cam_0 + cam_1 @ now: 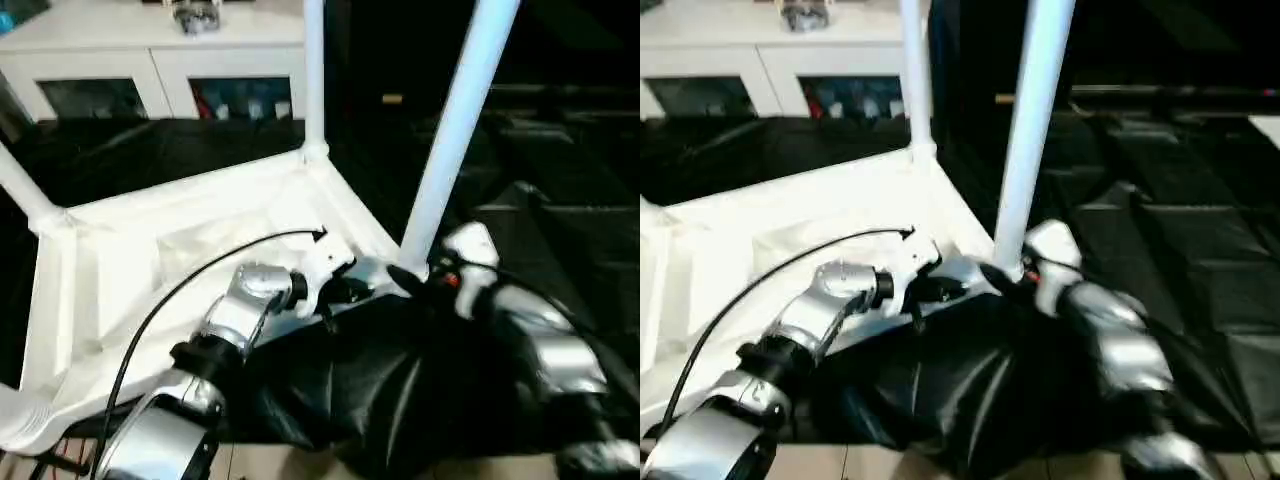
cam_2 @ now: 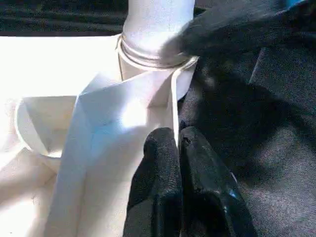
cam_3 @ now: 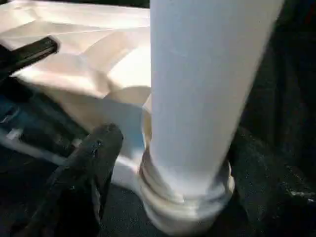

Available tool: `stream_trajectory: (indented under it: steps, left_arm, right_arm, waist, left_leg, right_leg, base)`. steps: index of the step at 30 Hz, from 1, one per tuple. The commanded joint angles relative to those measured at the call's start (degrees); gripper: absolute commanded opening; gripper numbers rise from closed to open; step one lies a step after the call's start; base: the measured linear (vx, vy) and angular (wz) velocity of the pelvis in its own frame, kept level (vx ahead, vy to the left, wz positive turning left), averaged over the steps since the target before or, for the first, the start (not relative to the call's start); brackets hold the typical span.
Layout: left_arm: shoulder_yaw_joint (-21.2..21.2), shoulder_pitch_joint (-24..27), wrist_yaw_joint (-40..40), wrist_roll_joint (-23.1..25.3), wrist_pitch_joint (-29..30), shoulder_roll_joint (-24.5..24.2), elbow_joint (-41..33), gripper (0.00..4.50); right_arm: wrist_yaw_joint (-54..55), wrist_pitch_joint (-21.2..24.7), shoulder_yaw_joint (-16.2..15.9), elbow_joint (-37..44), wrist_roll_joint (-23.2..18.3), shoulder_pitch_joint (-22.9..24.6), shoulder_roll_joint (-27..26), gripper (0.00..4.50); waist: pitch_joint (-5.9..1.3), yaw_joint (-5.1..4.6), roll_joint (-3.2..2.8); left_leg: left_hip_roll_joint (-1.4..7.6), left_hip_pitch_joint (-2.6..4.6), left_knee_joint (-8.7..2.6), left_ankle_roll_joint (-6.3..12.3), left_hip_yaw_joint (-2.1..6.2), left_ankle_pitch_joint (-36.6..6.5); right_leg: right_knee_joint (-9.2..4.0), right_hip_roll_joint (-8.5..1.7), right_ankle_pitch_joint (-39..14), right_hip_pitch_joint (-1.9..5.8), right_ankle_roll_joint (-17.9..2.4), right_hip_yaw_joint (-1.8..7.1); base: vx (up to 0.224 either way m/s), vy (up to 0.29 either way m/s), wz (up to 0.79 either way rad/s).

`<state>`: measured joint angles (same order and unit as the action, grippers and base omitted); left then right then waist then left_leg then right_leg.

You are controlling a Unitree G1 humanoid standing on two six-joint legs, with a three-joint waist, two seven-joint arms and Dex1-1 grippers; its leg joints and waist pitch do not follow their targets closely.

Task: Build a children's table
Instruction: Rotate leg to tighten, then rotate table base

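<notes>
The white tabletop (image 1: 120,270) lies upside down on black cloth, its ribbed underside facing up. Three white legs stand in its corner sockets: a near one (image 1: 455,130), a far one (image 1: 314,70) and one at the left (image 1: 25,195). My left gripper (image 2: 177,140) is shut on the thin rim of the tabletop, close to the near leg's socket (image 2: 153,54). At the foot of that near leg, my right gripper (image 1: 420,275) stands open around it, and one black finger (image 3: 94,163) sits apart from the tube (image 3: 207,89).
A white cabinet with glass doors (image 1: 150,60) stands behind the tabletop. Crumpled black cloth (image 1: 380,400) covers the work table under both forearms, with more of the same cloth to the right. A black cable (image 1: 180,290) arcs over my left forearm.
</notes>
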<state>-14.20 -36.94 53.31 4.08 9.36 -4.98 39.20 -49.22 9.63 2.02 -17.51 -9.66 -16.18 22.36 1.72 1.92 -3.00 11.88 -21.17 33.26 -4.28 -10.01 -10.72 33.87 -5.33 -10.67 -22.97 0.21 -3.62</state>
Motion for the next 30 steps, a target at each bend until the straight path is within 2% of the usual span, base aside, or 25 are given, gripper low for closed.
stream_trajectory:
  steps: [1,5,6,8,9,10,11,12,13,14,15,16,17,18,19,20,21,22,23,24,25,26,28,29,30]
  left_arm:
    - [0.04,-0.29,0.37,-1.27,-1.97,-0.13,-0.49,0.0]
    - [-0.52,0.17,1.5,-1.1,-4.51,-0.79,-0.85,0.0]
    - [-0.36,0.33,1.26,-1.17,-5.18,-0.74,-1.13,0.0]
    - [0.31,0.74,1.25,-1.98,-5.1,-0.43,-2.3,0.0]
    - [0.56,1.06,1.64,-2.57,-4.47,-0.37,-3.31,0.28]
    - [0.9,1.87,2.51,-3.78,-2.68,-0.37,-6.2,0.28]
    - [1.23,2.54,2.58,-4.63,-1.1,-0.38,-8.47,0.44]
    - [1.23,2.54,2.58,-4.63,-1.1,-0.38,-8.47,0.44]
    - [1.51,3.3,2.72,-5.56,0.89,-0.58,-10.96,0.61]
    - [1.51,3.3,2.72,-5.56,0.89,-0.58,-10.96,0.67]
    - [1.74,4.83,3.36,-6.95,4.43,-1.45,-15.93,0.75]
    - [2.01,6.08,3.66,-7.93,7.06,-2.21,-19.7,0.93]
    - [2.6,7.96,3.83,-9.33,10.67,-3.37,-24.91,0.93]
    - [3.06,9.53,4.09,-10.55,13.36,-4.33,-28.76,1.04]
    - [3.39,11.24,4.51,-11.59,15.74,-5.49,-32.52,1.11]
    - [3.39,11.24,4.51,-11.59,15.74,-5.49,-32.52,1.24]
    - [3.66,13.33,4.91,-12.8,18.68,-7.2,-36.95,1.35]
    - [4.68,18.83,5.89,-15.11,25.39,-12.17,-46.91,1.44]
    - [5.21,20.87,6.14,-15.84,27.71,-14.0,-50.34,1.44]
    - [6.2,23.1,6.25,-16.41,29.82,-15.82,-53.52,1.57]
    - [7.31,25.19,6.15,-17.11,31.89,-17.37,-56.42,1.68]
    - [7.71,25.91,6.09,-17.38,32.55,-17.82,-57.36,1.68]
    - [11.64,33.82,6.42,-20.44,38.77,-22.09,-66.17,1.92]
    - [12.05,34.75,6.49,-20.83,39.51,-22.58,-67.18,1.92]
    - [12.82,36.81,6.7,-21.04,40.23,-23.36,-68.55,1.99]
  right_arm:
    - [-3.68,1.77,0.68,2.94,-1.67,2.3,1.98,3.58]
    - [-5.48,3.44,0.96,6.84,-2.71,5.47,5.04,3.58]
    - [-6.31,4.05,0.65,7.97,-3.09,6.18,5.66,3.58]
    - [-7.77,5.44,-0.04,10.55,-4.2,7.47,6.56,3.58]
    - [-8.29,6.05,-0.39,11.76,-4.79,7.89,6.69,3.63]
    - [-8.93,6.95,-1.28,14.09,-5.8,8.34,6.42,3.65]
    - [-8.98,7.53,-1.98,15.66,-6.28,8.54,6.09,3.65]
    - [-8.98,7.53,-1.98,15.66,-6.28,8.54,6.09,3.65]
    - [-9.17,8.54,-2.62,17.16,-7.03,8.65,5.87,3.65]
    - [-9.17,8.54,-2.62,17.16,-7.03,8.65,5.87,3.65]
    - [-9.28,10.38,-3.34,19.33,-8.29,8.51,5.26,3.65]
    - [-9.22,11.35,-3.88,20.59,-8.8,8.34,4.85,3.65]
    - [-8.88,12.01,-4.54,21.61,-8.91,7.96,4.2,3.65]
    - [-8.35,12.31,-4.88,21.66,-8.76,7.48,3.56,3.65]
    - [-7.83,12.79,-5.11,21.7,-8.84,7.07,2.95,3.65]
    - [-7.83,12.79,-5.11,21.7,-8.84,7.07,2.95,3.65]
    - [-7.08,13.12,-5.44,21.49,-8.91,6.48,2.2,3.65]
    - [-4.5,13.07,-6.1,19.05,-7.99,4.63,-0.12,3.65]
    - [-3.66,13.01,-6.38,18.06,-7.66,4.0,-0.95,3.65]
    - [-2.08,12.79,-6.52,16.44,-6.82,3.1,-2.07,3.65]
    - [-0.77,12.83,-6.58,15.04,-6.46,2.26,-3.15,3.65]
    - [-0.39,12.87,-6.6,14.71,-6.42,2.06,-3.5,3.65]
    - [4.84,11.85,-6.67,9.67,-4.98,-0.55,-7.69,3.65]
    - [5.58,11.63,-6.68,9.01,-4.7,-0.87,-8.17,3.65]
    - [6.68,10.93,-6.65,7.27,-4.47,-1.74,-9.46,3.65]
  waist:
    - [-2.87,-0.15,1.07]
    - [-2.64,-0.42,1.61]
    - [-2.64,-0.35,1.55]
    - [-2.7,-0.31,1.58]
    - [-2.65,-0.16,1.83]
    - [-2.71,-0.14,1.72]
    - [-2.73,-0.06,1.42]
    - [-2.84,-0.03,1.4]
    - [-3.01,0.0,1.17]
    - [-3.07,-0.05,1.23]
    - [-2.97,0.03,1.55]
    - [-3.02,0.15,1.61]
    - [-2.93,0.08,2.15]
    - [-2.78,-0.04,1.96]
    - [-2.66,-0.18,2.84]
    - [-2.65,-0.17,2.42]
    - [-2.37,-0.22,2.44]
    - [-2.43,-0.29,4.09]
    - [-2.11,-0.63,3.45]
    - [-1.91,-0.83,3.61]
    - [-1.96,-0.75,3.23]
    - [-2.1,-0.82,3.1]
    - [-1.75,-0.41,4.01]
    - [-1.69,-0.39,3.75]
    - [-1.68,-0.24,3.71]
  left_leg:
    - [0.85,0.1,-3.32,7.2,-0.34,-10.36]
    - [0.67,-0.17,-3.52,6.42,-0.21,-12.12]
    - [0.69,-0.02,-3.47,6.33,-0.25,-12.34]
    - [0.75,-0.1,-3.4,6.52,-0.2,-11.26]
    - [0.79,-0.16,-3.4,6.73,-0.17,-10.93]
    - [0.9,-0.3,-3.46,6.89,-0.07,-10.2]
    - [1.0,-0.35,-3.43,7.02,-0.05,-9.4]
    - [1.03,-0.3,-3.4,7.18,-0.06,-9.04]
    - [1.18,-0.04,-3.3,7.2,-0.07,-8.41]
    - [1.22,-0.12,-3.28,7.27,-0.01,-7.75]
    - [1.33,-0.02,-3.29,7.67,-0.12,-7.58]
    - [1.31,-0.34,-3.33,7.88,0.05,-6.6]
    - [1.45,-0.28,-3.37,8.02,-0.07,-6.25]
    - [1.29,-0.56,-3.42,8.11,-0.01,-6.19]
    - [1.26,-0.44,-3.44,7.66,-0.24,-7.4]
    - [1.37,-0.27,-3.51,6.9,-0.13,-7.84]
    - [1.31,0.04,-3.53,6.19,-0.35,-9.14]
    - [1.53,-0.31,-3.76,5.3,-0.15,-8.45]
    - [1.4,-0.7,-4.37,4.45,0.13,-8.49]
    - [1.31,-0.64,-4.36,4.08,0.11,-9.24]
    - [1.42,0.53,-4.18,3.15,-0.14,-10.53]
    - [1.52,0.79,-4.0,2.66,-0.17,-10.15]
    - [1.47,0.49,-4.44,1.98,-0.28,-10.15]
    - [1.36,0.37,-4.64,1.48,-0.17,-10.22]
    - [1.3,0.77,-4.52,1.36,-0.32,-10.55]
  right_leg:
    - [-4.24,-2.14,-8.8,3.25,-13.95,1.87]
    - [-4.76,-2.09,-13.99,3.19,-12.17,1.69]
    - [-4.9,-2.11,-14.9,3.08,-11.85,1.7]
    - [-4.82,-2.12,-14.73,3.06,-11.47,1.75]
    - [-4.79,-2.13,-14.93,3.12,-11.13,1.76]
    - [-4.59,-2.21,-14.16,3.33,-11.09,1.75]
    - [-4.4,-2.28,-13.03,3.21,-11.67,1.76]
    - [-4.45,-2.31,-12.43,3.16,-12.04,1.77]
    - [-4.16,-2.17,-10.17,2.92,-13.12,1.8]
    - [-3.87,-2.07,-8.35,3.09,-13.64,1.8]
    - [-3.85,-1.98,-6.5,2.9,-14.52,1.8]
    - [-3.24,-2.26,-4.81,3.45,-15.01,1.83]
    - [-3.08,-2.26,-4.62,3.35,-15.15,1.83]
    - [-3.12,-2.29,-5.56,3.38,-14.93,1.77]
    - [-3.59,-2.27,-9.06,3.07,-14.2,1.74]
    - [-3.39,-2.41,-10.36,3.08,-14.14,1.79]
    - [-4.12,-2.07,-13.2,2.55,-13.2,1.89]
    - [-3.29,-2.39,-12.6,3.01,-12.99,1.96]
    - [-3.2,-2.34,-14.78,2.95,-12.03,1.78]
    - [-3.49,-2.14,-16.28,2.68,-11.46,1.76]
    - [-3.93,-1.9,-16.75,1.91,-11.61,1.97]
    - [-3.65,-1.92,-14.9,1.84,-12.28,2.09]
    - [-3.28,-1.63,-12.29,2.0,-12.92,2.1]
    - [-3.06,-1.61,-12.59,2.1,-12.77,2.09]
    - [-3.28,-1.43,-12.77,1.86,-12.46,2.14]
  base:
    - [0.0,0.0,0.0]
    - [0.0,0.0,0.0]
    - [0.0,0.0,0.0]
    - [0.0,0.0,0.0]
    - [0.0,0.0,0.0]
    - [0.0,0.0,0.0]
    - [0.0,0.0,0.0]
    - [0.0,0.0,0.0]
    - [0.0,0.0,0.0]
    - [0.0,0.0,0.0]
    - [0.0,0.0,0.0]
    - [0.0,0.0,0.0]
    - [0.0,0.0,0.0]
    - [0.0,0.0,0.0]
    - [0.0,0.0,0.0]
    - [0.0,0.0,0.0]
    - [0.0,0.0,0.0]
    - [0.0,0.0,0.0]
    - [0.0,0.0,0.0]
    - [0.0,0.0,0.0]
    - [0.0,0.0,0.0]
    - [0.0,0.0,0.0]
    - [0.0,0.0,0.0]
    - [0.0,0.0,0.0]
    - [0.0,0.0,0.0]
